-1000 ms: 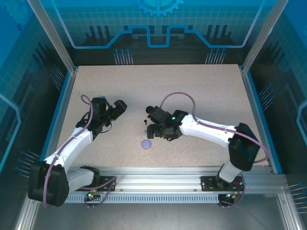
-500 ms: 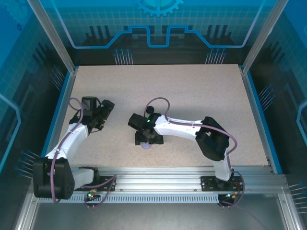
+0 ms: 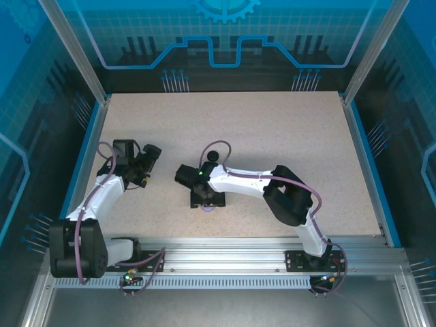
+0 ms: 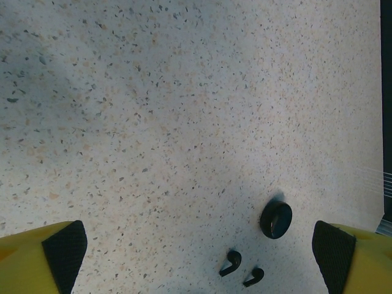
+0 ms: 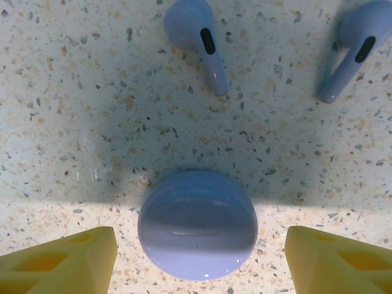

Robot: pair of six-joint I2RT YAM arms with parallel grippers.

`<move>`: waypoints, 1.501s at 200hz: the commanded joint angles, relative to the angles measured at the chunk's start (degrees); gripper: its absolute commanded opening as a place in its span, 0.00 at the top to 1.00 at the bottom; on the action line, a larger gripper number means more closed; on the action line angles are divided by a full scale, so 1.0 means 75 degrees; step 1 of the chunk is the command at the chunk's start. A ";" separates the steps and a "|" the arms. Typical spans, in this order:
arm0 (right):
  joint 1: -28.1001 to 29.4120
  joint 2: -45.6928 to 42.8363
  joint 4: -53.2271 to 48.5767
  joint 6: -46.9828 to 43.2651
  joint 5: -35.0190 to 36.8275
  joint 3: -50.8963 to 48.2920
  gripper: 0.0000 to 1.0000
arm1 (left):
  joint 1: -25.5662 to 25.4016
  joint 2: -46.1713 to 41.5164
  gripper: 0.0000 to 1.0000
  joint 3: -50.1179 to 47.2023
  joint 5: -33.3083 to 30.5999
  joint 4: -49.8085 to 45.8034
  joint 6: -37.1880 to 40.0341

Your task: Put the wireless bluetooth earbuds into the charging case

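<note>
The speckled worktop (image 3: 272,129) carried both arms, which reached in from its near edge. In the overhead view the right pincer (image 3: 206,199) hung low over the near middle of the worktop, with the rim of the lilac case (image 3: 206,209) peeping out on its near side. The right wrist camera looked straight down on that lilac case (image 5: 197,223), a round shell lying flat with its lid shut. The right pincer (image 5: 199,260) stood open astride the case, one yellow fingertip (image 5: 61,260) on either side and a strip of bare worktop between each tip and the shell, so nothing was gripped. Beyond the case lay a lilac earbud (image 5: 199,37) and, well apart from it, a second lilac earbud (image 5: 352,46), both loose on the worktop with their stems pointing back toward the case. The left pincer (image 3: 148,158) was off to the left side of the worktop, apart from the right one. Through its own camera the left pincer (image 4: 199,245) gaped wide and held nothing. Ahead of it sat a round black case (image 4: 276,219), and just beside that lay two black earbuds (image 4: 231,262) close together on the bare surface.
</note>
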 commanded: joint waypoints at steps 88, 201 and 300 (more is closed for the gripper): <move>-0.0110 0.0532 -0.0249 -0.0029 0.0190 0.0278 0.34 | 0.0060 0.0280 0.01 -0.0011 0.0380 0.0108 0.0206; -0.0152 0.0655 -0.0246 -0.0066 0.0080 0.0383 0.36 | 0.0063 0.0362 0.01 -0.0027 0.0447 0.0207 0.0202; -0.0050 0.0854 -0.0487 0.0357 -0.0178 0.0599 0.35 | 0.0064 0.0303 0.01 -0.0050 0.0416 0.0262 0.0174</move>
